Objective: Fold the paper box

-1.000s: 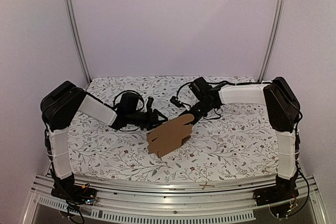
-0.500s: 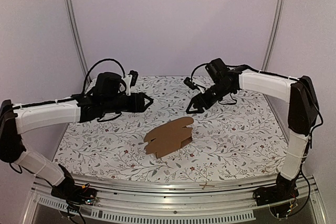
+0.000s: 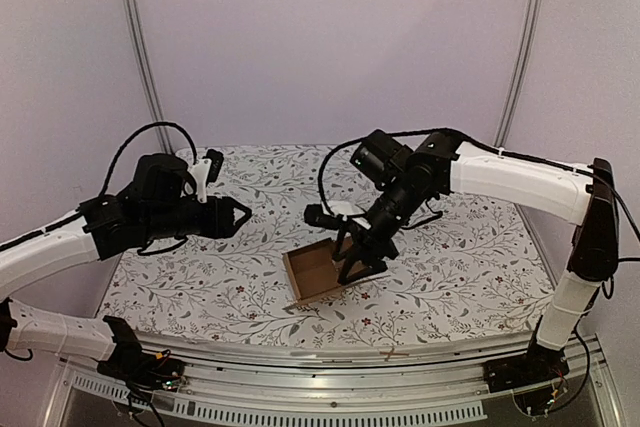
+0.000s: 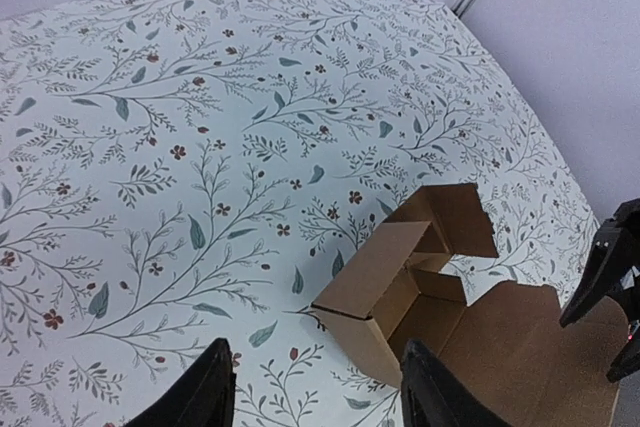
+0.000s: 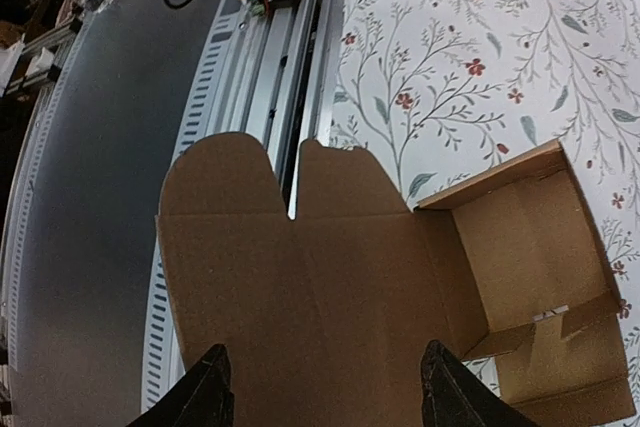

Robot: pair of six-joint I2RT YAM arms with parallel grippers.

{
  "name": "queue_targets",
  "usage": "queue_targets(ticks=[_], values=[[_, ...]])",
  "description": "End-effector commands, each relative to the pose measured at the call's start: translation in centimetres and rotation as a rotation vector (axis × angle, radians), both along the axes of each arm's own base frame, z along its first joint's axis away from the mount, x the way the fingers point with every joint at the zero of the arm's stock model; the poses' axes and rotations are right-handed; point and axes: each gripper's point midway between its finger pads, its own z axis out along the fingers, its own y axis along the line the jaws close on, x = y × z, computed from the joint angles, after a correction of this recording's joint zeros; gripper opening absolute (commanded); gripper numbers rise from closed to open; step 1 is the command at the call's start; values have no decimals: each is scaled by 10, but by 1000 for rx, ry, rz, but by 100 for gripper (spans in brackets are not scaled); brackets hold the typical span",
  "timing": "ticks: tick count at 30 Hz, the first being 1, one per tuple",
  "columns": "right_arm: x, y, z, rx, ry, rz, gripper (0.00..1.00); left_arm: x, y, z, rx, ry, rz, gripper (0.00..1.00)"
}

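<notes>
Left arm reaches out low from the near left corner, and the left gripper [image 3: 238,217] hangs over the left side of the tabletop [image 3: 450,277], jaws parted with nothing between them. Right arm arches in from the right edge, wrist pointing down, with the right gripper [image 3: 358,265] spread wide right over the paper box [image 3: 312,272]. That box sits mid-table toward the near edge as a half-formed tray. From above its right side is masked, so I can't tell whether the fingers touch the flap.
</notes>
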Motion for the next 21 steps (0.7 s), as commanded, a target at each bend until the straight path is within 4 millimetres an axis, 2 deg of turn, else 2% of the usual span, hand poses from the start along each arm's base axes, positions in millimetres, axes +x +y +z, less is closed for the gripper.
queue_targets(ticks=[1,4,6,8,11,13,15,18,21], values=[[-60,-48,-40,-173,-42,224,62,-25,6,-33,51,99,-12,56],[-78,-63,-66,-245,-199,290,62,-32,5,-42,37,113,-9,56],[-79,-67,-80,-263,-274,285,62,-35,2,-53,35,125,-13,56],[-68,-67,-96,-280,-339,227,62,-36,-2,-61,37,134,-9,55],[-35,-59,-115,-279,-488,111,62,-34,-10,-69,66,113,4,55],[-23,-59,-124,-283,-556,90,62,-33,-17,-72,94,87,1,56],[-20,-61,-120,-274,-579,90,63,-34,-28,-71,113,63,-23,56],[-15,-69,-89,-217,-600,56,64,-41,-47,-57,154,0,-98,56],[-5,-85,-44,-154,-646,-7,65,-45,-73,-38,153,-41,-191,58]])
